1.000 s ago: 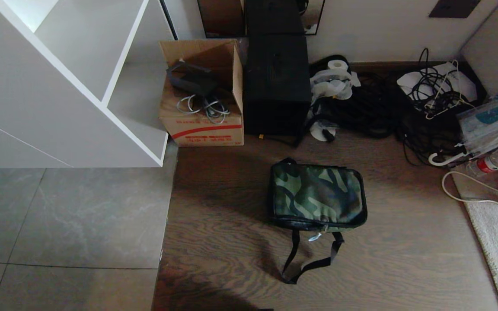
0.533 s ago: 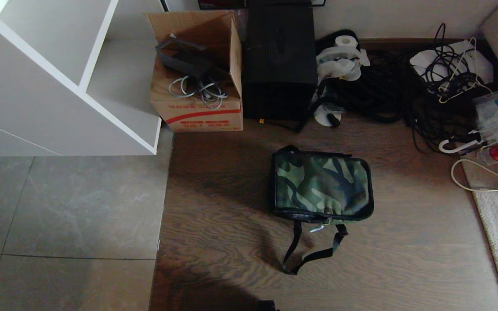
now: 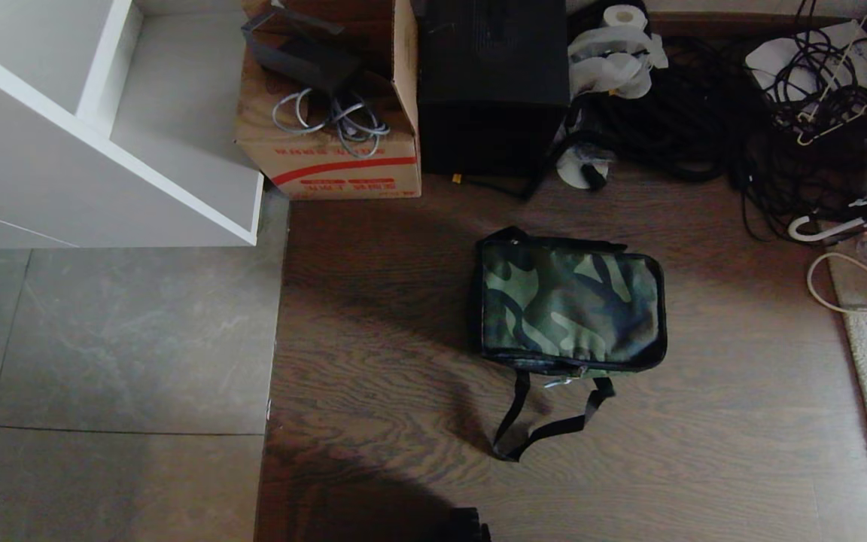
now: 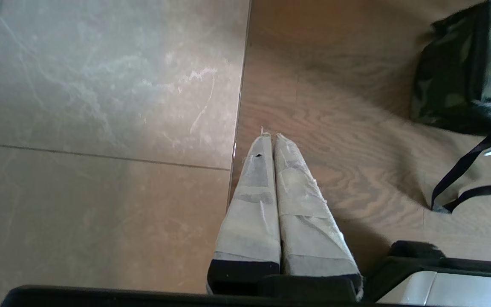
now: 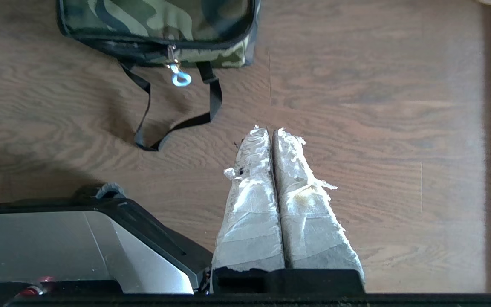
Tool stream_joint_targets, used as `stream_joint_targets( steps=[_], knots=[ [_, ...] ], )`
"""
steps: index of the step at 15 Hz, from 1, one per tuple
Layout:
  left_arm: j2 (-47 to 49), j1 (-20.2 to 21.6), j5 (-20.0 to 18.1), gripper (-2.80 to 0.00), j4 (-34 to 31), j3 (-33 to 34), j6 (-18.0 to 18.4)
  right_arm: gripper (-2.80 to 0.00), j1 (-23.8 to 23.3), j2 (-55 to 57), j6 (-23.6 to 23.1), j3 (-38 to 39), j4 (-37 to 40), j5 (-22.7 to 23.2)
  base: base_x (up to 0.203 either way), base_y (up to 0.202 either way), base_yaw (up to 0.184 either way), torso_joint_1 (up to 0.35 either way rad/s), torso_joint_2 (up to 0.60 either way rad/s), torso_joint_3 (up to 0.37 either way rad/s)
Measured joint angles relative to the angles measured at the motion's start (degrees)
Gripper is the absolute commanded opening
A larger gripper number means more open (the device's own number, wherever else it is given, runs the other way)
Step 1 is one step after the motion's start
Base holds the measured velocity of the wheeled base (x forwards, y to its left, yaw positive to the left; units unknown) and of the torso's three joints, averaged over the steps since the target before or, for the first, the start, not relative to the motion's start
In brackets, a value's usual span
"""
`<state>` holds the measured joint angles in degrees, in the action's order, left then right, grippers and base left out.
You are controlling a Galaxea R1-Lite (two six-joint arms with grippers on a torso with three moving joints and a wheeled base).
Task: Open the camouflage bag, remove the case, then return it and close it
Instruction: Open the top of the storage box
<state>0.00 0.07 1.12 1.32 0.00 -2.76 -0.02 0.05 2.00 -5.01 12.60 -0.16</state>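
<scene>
Camouflage bag (image 3: 570,303) lies zipped on the wooden floor (image 3: 719,421), at about 3 o'clock from centre in my head view. I see both the left gripper (image 4: 270,137) and right gripper (image 5: 266,129) with fingers pressed together, holding nothing.

Both arms parked, pointing down over floor. Left tape-wrapped white gripper (image 4: 270,137): fingers pressed together, empty. Right tape-wrapped gripper (image 5: 270,130): same, frayed tape, empty.

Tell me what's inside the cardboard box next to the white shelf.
The open cardboard box holds a dark, flat device lying on top and a loose coil of grey cables. Anything beneath them is covered, so the box's bottom can't be seen.
</scene>
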Motion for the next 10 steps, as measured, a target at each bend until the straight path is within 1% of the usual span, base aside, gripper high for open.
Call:
stream_joint_targets(
  steps=[7, 10],
  knots=[
    [0.0, 0.0, 0.0, -2.80, 0.0, 0.0, 0.0, -2.80, 0.0, 0.0, -0.2, 0.0, 0.0, 0.1, 0.000, 0.000, 0.000, 0.002, 0.00, -0.198],
    [0.0, 0.0, 0.0, -2.80, 0.0, 0.0, 0.1, -2.80, 0.0, 0.0, -0.4, 0.0, 0.0, 0.2, 0.000, 0.000, 0.000, 0.005, 0.00, -0.083]
  ],
)
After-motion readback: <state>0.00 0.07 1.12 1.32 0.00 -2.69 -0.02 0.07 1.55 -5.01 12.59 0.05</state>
